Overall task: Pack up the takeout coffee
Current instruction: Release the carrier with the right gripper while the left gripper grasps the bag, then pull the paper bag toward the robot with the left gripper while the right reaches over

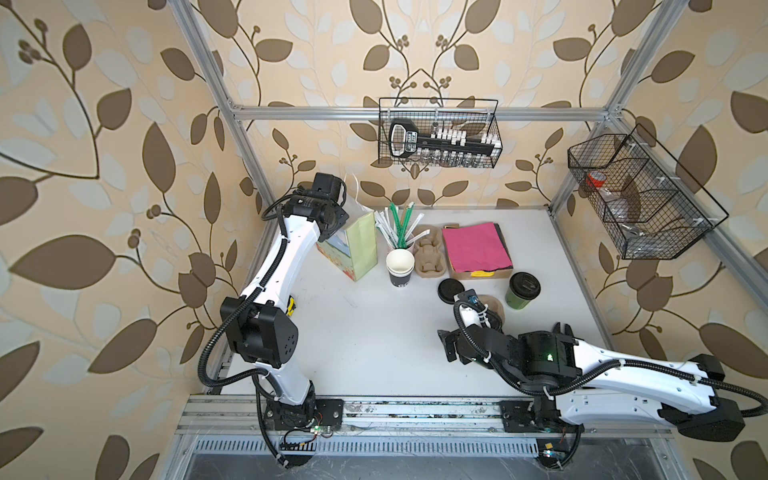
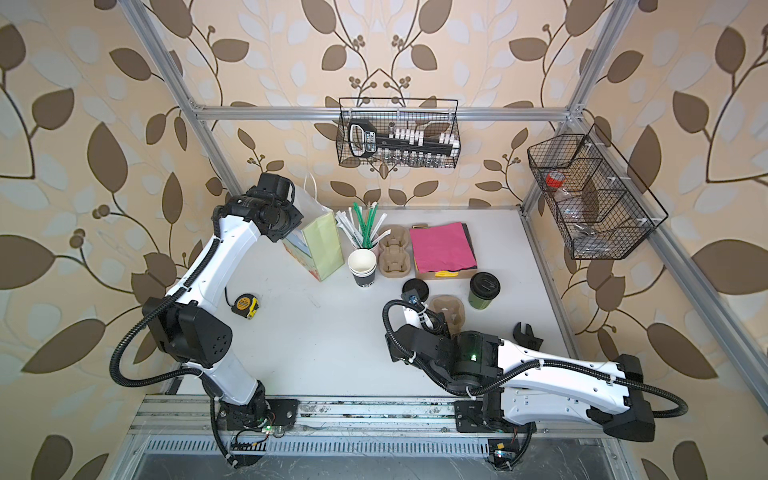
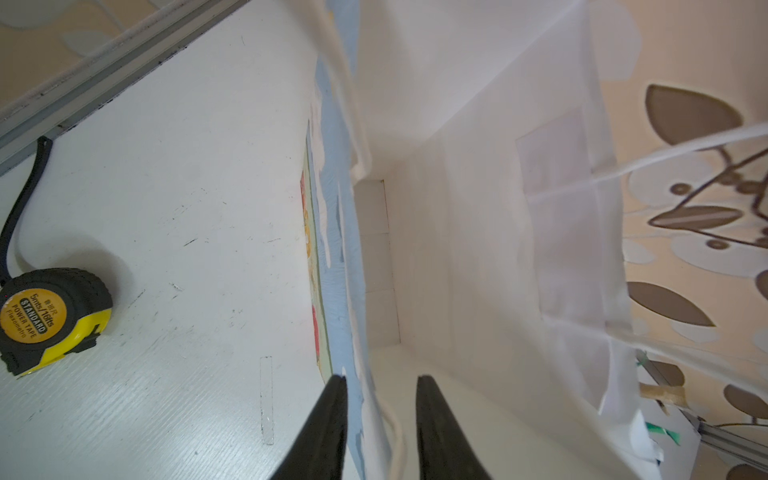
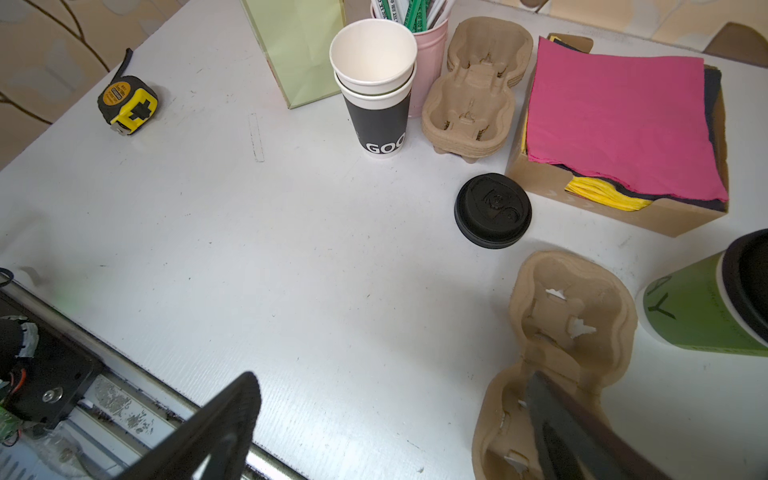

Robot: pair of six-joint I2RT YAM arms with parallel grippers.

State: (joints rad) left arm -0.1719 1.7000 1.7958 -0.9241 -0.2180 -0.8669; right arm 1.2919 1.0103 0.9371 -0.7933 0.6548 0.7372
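Coffee (image 1: 521, 291) upright beside carrier (image 2: 448, 309)

The takeout coffee (image 1: 522, 292) is a small light-green paper cup with a round black lid (image 1: 525, 284) shut on top. It has dark letters on its side. It stands upright on the white counter (image 1: 374, 332), just in front of the cardboard napkin box (image 4: 540, 183), a little apart from it.

takeout coffee (image 4: 702, 307) cut off at right wrist view's edge, basket (image 1: 492, 160) contents too small to tell
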